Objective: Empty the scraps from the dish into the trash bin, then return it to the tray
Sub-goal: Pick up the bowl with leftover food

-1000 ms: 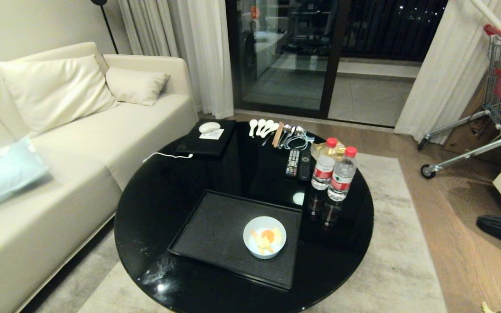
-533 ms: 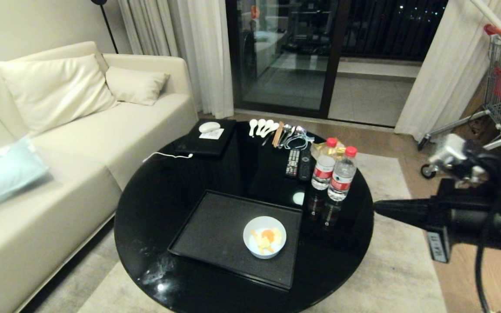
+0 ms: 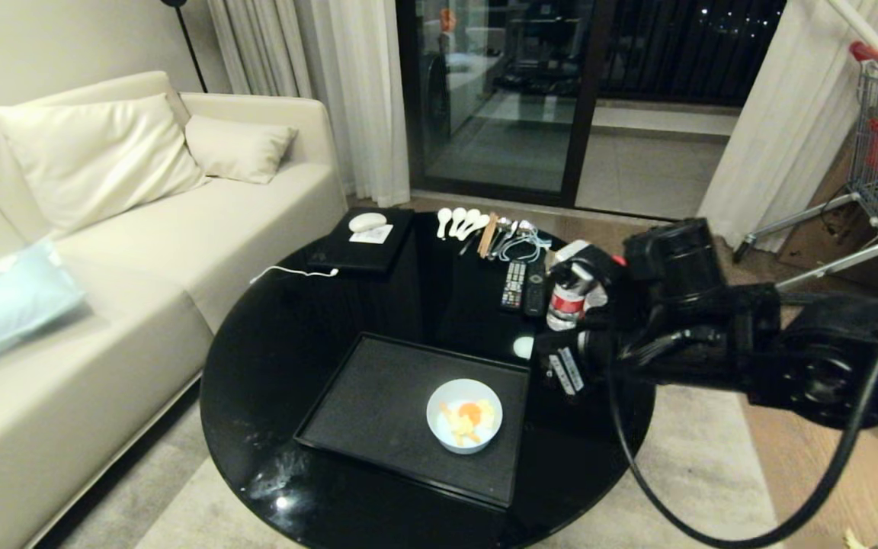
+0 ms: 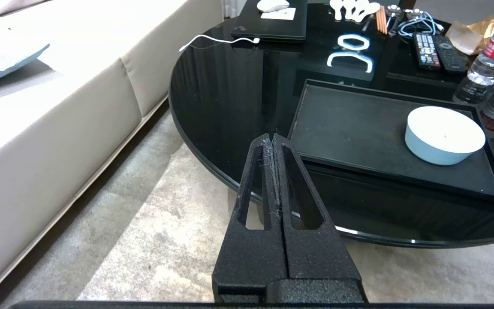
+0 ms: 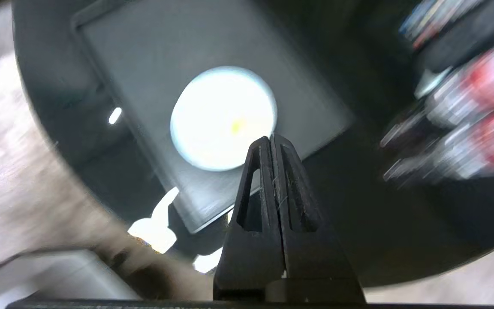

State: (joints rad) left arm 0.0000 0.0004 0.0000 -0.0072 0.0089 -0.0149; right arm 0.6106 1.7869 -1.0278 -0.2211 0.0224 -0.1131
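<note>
**Clearance around dish**

Dish [image 3: 464,416] sits at the tray's [image 3: 378,404] right end, near the rim; tray surface to its left is bare. Table [image 3: 286,335] strip between tray and laptop [image 3: 366,240] is open. Behind and right of the dish: two bottles [image 4: 493,64] stand close to the tray corner, remotes [image 3: 524,286] just beyond them, spoons [image 3: 460,223] at the far edge. Right arm [image 3: 713,335] hangs over the bottle side, right gripper [image 5: 271,138] closed above the tray's right edge. Sofa [image 3: 104,252] crowds the table's left side.
</note>
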